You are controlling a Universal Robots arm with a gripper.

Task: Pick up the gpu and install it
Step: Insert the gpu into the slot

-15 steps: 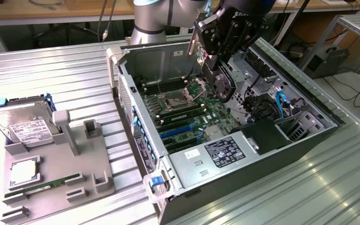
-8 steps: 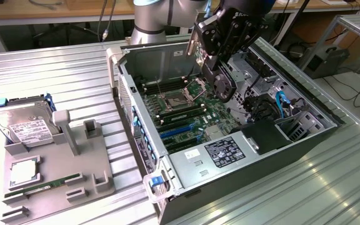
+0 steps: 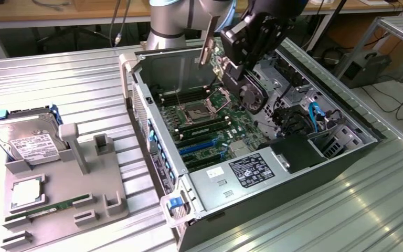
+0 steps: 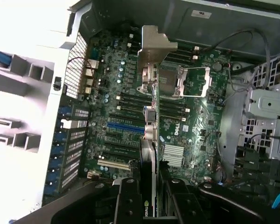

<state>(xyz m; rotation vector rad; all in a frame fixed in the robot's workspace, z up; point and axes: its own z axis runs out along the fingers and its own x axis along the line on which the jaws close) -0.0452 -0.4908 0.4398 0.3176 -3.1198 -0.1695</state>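
I find the gripper [image 4: 151, 198] clamped on the gpu [image 4: 150, 125], edge-on above the motherboard [image 4: 196, 112]; I judge lowering needs its edge square over the blue slot [image 4: 125, 127].

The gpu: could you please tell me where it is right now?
High in the exterior view's middle, the gpu hangs in the jaws over the motherboard of the open computer case.
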